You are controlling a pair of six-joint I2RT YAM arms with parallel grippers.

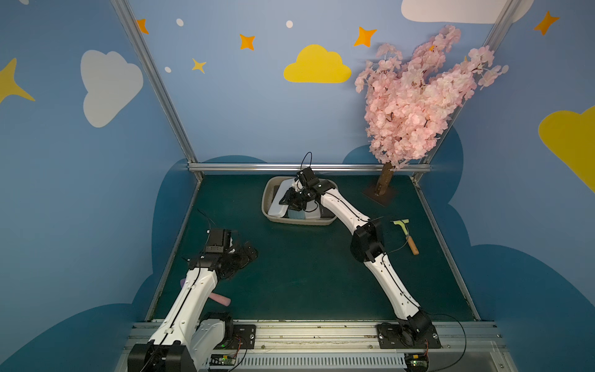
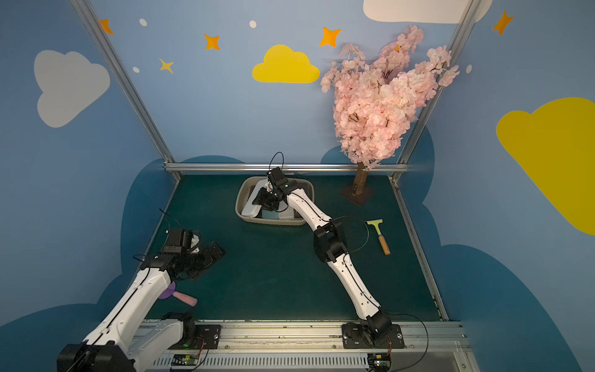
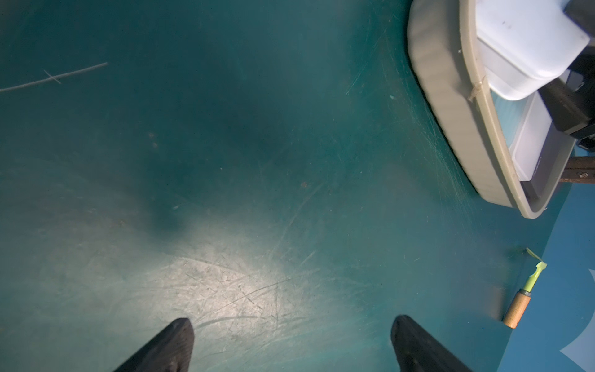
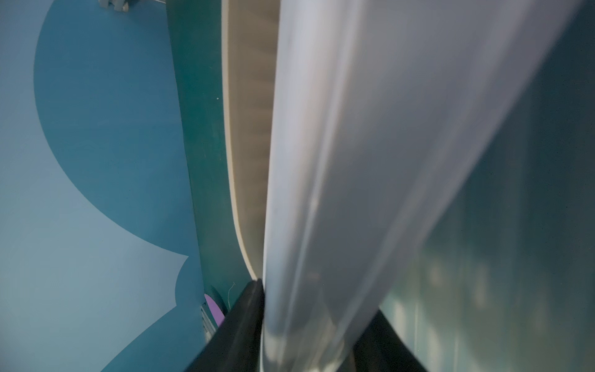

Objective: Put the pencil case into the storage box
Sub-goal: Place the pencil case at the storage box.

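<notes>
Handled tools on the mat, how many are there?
2. A scraper lies right of the right arm; a pink-handled tool lies partly under the left arm. The arms may hide others.

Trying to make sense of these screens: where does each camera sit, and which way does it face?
Both top views: high at the robot's end of the table, facing down over it toward the storage box; left arm and right arm show.
Left wrist: on the left arm, facing table and scraper; open left gripper shows.
Right wrist: on the right arm, close against the pencil case; the right gripper flanks it.
Shared: all show the storage box.
</notes>
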